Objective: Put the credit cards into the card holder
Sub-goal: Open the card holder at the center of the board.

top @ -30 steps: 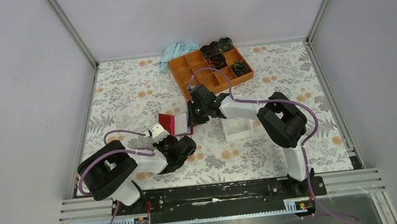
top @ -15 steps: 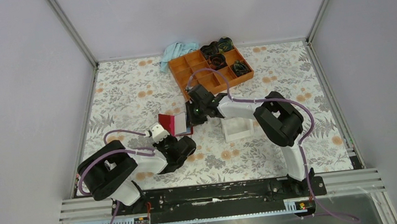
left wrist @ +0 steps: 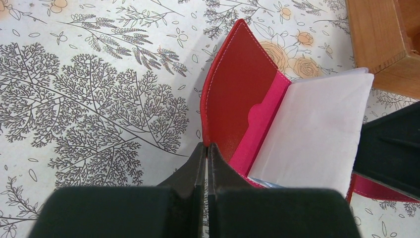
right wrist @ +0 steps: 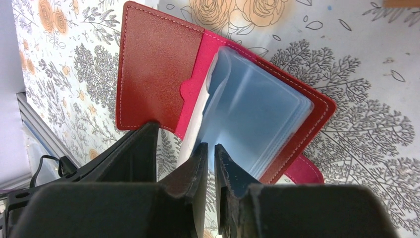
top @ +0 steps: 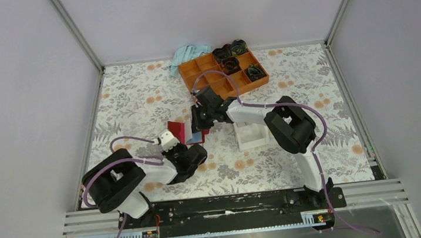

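Shifted leftward since a second ago, the right gripper now reaches over the card holder. Nearest, the left gripper pinches the red cover's near edge, seemingly propping it open. It lies near the middle of the worktop, slightly toward the left edge, spread left-to-right, spine near-to-far. Beyond, the right gripper pushes a pale inner leaf over, probably parting pockets for a card

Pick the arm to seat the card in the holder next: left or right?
Right, likely. The right gripper is pressed against the white inner leaf, at the clear sleeves of the card holder. The left gripper is shut on the holder's red cover, pinning it open.
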You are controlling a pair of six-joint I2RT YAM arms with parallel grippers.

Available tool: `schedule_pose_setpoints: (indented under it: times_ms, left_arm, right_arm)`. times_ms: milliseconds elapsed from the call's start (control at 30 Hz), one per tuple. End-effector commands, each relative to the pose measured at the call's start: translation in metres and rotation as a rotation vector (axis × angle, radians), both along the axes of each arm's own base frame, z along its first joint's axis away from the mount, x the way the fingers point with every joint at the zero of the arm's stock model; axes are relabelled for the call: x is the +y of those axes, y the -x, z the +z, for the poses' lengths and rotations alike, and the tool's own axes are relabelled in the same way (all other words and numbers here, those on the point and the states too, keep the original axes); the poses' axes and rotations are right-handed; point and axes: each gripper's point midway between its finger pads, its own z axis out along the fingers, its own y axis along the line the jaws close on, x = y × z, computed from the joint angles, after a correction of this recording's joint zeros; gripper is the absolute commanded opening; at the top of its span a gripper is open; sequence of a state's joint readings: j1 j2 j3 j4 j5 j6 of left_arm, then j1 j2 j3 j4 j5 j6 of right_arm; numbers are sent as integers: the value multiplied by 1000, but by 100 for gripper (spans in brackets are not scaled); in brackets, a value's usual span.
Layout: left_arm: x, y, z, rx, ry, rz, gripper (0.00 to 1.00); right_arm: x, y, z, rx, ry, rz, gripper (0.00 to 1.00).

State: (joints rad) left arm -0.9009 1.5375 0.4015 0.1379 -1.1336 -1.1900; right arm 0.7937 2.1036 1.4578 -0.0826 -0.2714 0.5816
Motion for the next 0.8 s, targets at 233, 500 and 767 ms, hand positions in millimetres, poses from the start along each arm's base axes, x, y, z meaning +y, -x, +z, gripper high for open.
schedule_pose_setpoints:
  times_ms: [233, 500, 767]
  left_arm:
    - [4, -2, 1, 5, -12, -2, 0]
    - [4, -4, 0, 15, 3, -7, 0]
    - [3, 3, 6, 48, 62, -14, 3]
  right_arm:
    - [34, -7, 19, -30, -83, 62, 16]
    - [36, -6, 1, -2, -45, 71, 12]
    - [27, -3, -32, 33, 51, 65, 12]
